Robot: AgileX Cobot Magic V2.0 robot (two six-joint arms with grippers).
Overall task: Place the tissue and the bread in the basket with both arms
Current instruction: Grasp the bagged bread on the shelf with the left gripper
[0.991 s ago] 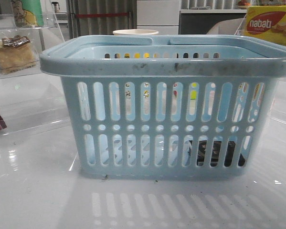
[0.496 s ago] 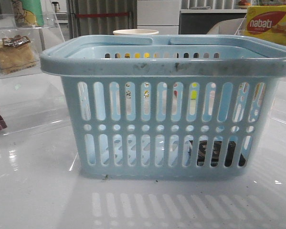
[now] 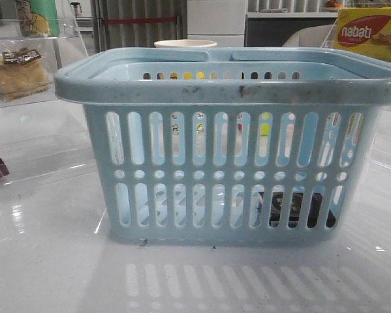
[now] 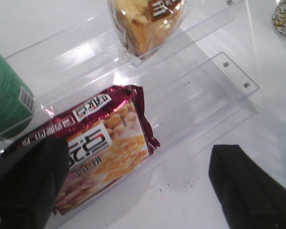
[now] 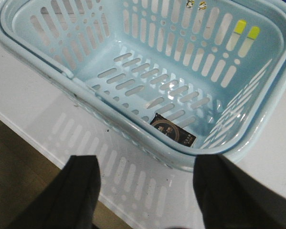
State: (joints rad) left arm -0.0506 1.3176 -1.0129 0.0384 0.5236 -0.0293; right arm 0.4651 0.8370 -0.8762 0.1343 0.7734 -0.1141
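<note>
From the front I see the basket filling the middle of the table, and through its lower slots, toward my right corner, a dark shape that I take for the tissue lying on the floor. The bread sits well off to the left on a clear shelf, its dark label up. So one item looks done and the bread is the step in hand.

On the left wrist camera, the left gripper is spread wide and holds nothing. Between its fingers lies a maroon snack packet, not my target; the bread is farther on, one shelf level away, its long axis running roughly away from the fingers. I judge the next move calls for reaching past the maroon packet and closing across the bread's short side.

On the right wrist camera, the right gripper is also spread and empty, above the basket's near rim. The tissue lies flat in a corner, its long axis slanting along the floor.
</note>
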